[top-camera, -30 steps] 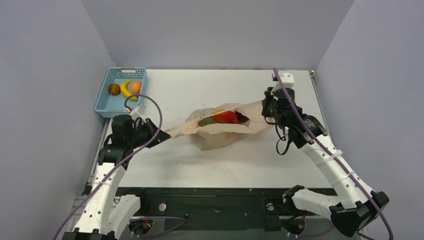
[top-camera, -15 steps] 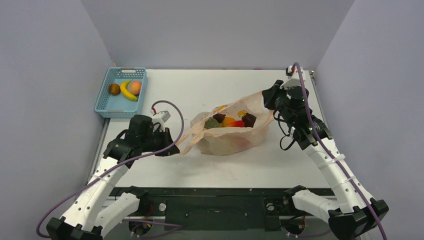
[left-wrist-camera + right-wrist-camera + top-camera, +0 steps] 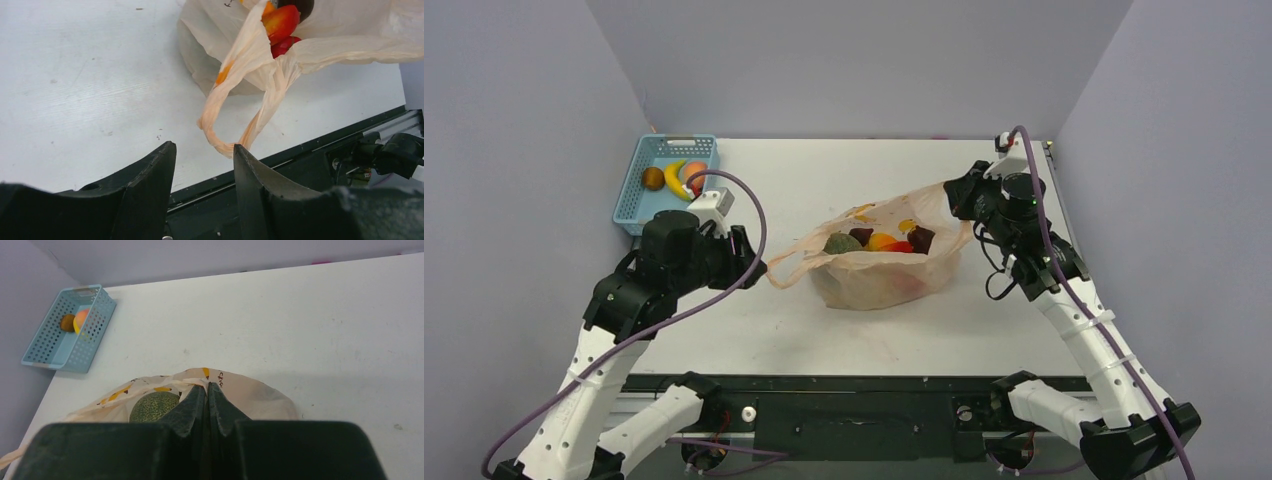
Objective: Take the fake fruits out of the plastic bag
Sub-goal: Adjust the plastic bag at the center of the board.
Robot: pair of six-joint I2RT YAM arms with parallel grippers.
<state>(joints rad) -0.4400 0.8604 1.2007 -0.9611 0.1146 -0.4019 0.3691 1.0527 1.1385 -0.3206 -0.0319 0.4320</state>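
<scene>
Mid-frame, the plastic bag [image 3: 879,282] is sitting on the worktop [image 3: 824,180], stretching left to right, the right fingers [image 3: 207,392] pinching its right rim while the left fingers [image 3: 752,266], spread, are seemingly letting its handle loop [image 3: 225,142] dangle free, the fake fruits [image 3: 879,241] lying inside the bag.

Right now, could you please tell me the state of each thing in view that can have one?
plastic bag: mouth open, sitting on the table.
left handle: slack, ungripped.
blue basket: upright.
fake fruits: several inside the bag, three in the basket.
left gripper: open, holding nothing.
right gripper: shut on the plastic bag's rim.
</scene>
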